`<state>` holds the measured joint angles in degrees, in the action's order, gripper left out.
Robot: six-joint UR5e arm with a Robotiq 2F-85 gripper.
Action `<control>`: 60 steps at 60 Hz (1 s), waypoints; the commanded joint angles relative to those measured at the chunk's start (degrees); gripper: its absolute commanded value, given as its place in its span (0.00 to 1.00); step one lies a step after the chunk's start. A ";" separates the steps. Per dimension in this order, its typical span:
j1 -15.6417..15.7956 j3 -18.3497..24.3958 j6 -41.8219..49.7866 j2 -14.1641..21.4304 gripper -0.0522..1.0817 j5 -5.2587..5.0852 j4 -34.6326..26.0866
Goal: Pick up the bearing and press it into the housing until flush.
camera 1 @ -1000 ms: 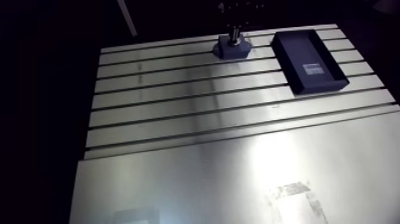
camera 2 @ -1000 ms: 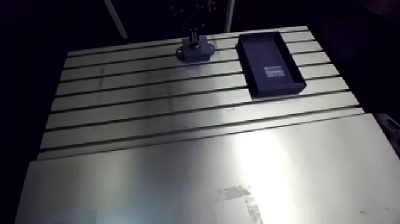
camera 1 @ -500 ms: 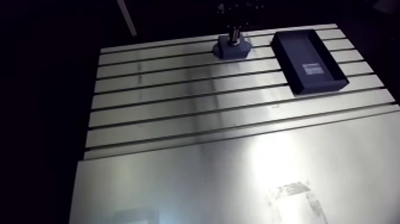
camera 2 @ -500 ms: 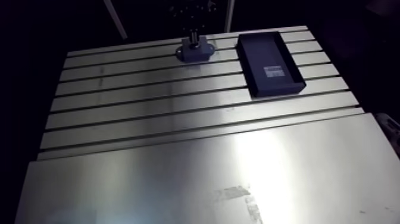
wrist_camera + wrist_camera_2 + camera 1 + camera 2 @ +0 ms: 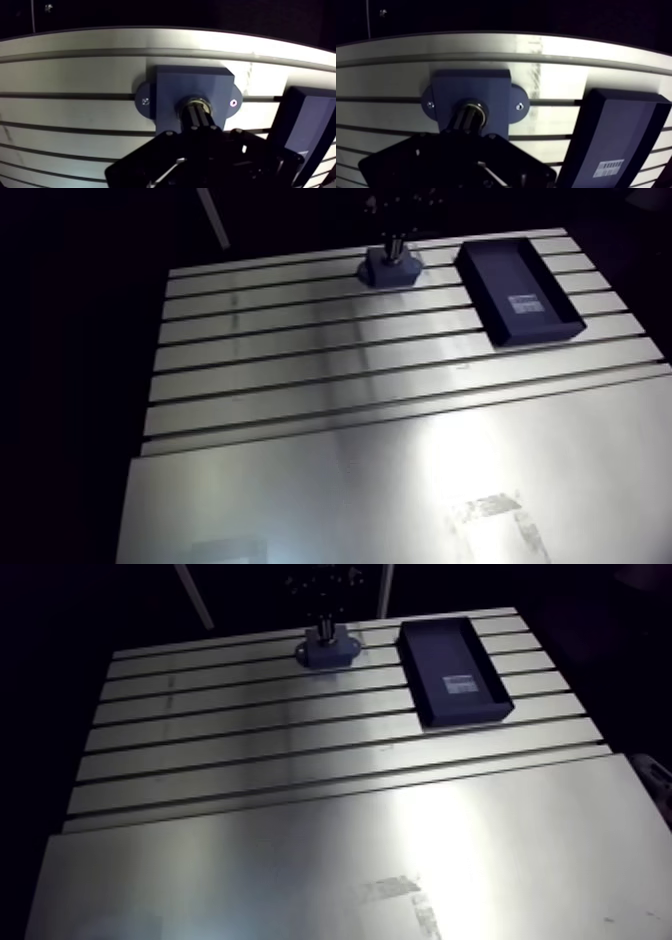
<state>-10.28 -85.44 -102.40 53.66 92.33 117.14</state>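
Observation:
A blue-grey housing (image 5: 169, 87) with two flange ears stands on the slotted table (image 5: 300, 388) near its far edge. A metallic bearing ring (image 5: 189, 103) shows in the housing's centre bore. My gripper (image 5: 197, 111) comes straight down onto that bore. Its two dark fingers are pressed together with their tips on the ring. In the arm view the gripper (image 5: 396, 246) stands upright over the housing (image 5: 388, 272). How deep the bearing sits in the bore is hidden by the fingers.
A dark rectangular tray (image 5: 518, 288) with a white label lies just to the right of the housing, close beside the gripper in the wrist view. A smooth plate (image 5: 400, 488) covers the near part of the table.

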 commanded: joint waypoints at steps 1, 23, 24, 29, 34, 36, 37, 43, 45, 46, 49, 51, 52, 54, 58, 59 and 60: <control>0.00 -0.20 -0.04 -0.02 1.00 0.00 -0.02; 0.00 -0.22 -0.04 -0.02 1.00 0.00 0.07; 0.00 -0.22 -0.04 -0.02 1.00 0.00 0.07; 0.00 -0.20 -0.04 -0.02 1.00 0.00 0.07; 0.00 -0.20 -0.04 -0.02 1.00 0.00 0.07; 0.00 -0.20 -0.05 -0.02 1.00 0.00 0.07; 0.00 -0.20 -0.05 -0.02 1.00 0.00 0.07; 0.00 -0.28 -0.04 -0.02 1.00 0.00 0.07; 0.00 -0.29 -0.04 -0.02 1.00 0.00 0.07; 0.00 -0.21 -0.11 -0.02 1.00 0.00 0.07; 0.00 -0.20 -0.12 -0.02 1.00 0.00 0.07; 0.00 -0.20 -0.12 -0.02 1.00 0.07 0.07; 0.00 -0.20 -0.12 -0.02 1.00 0.01 0.07; 0.00 -0.28 -0.12 -0.02 1.00 0.00 0.07; 0.00 -0.29 -0.27 -0.02 1.00 0.07 0.07; 0.00 -0.29 -0.37 -0.02 1.00 0.09 0.07; 0.00 -0.29 -0.37 -0.02 1.00 0.09 0.07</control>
<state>-10.29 -85.68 -102.51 53.65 92.34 117.21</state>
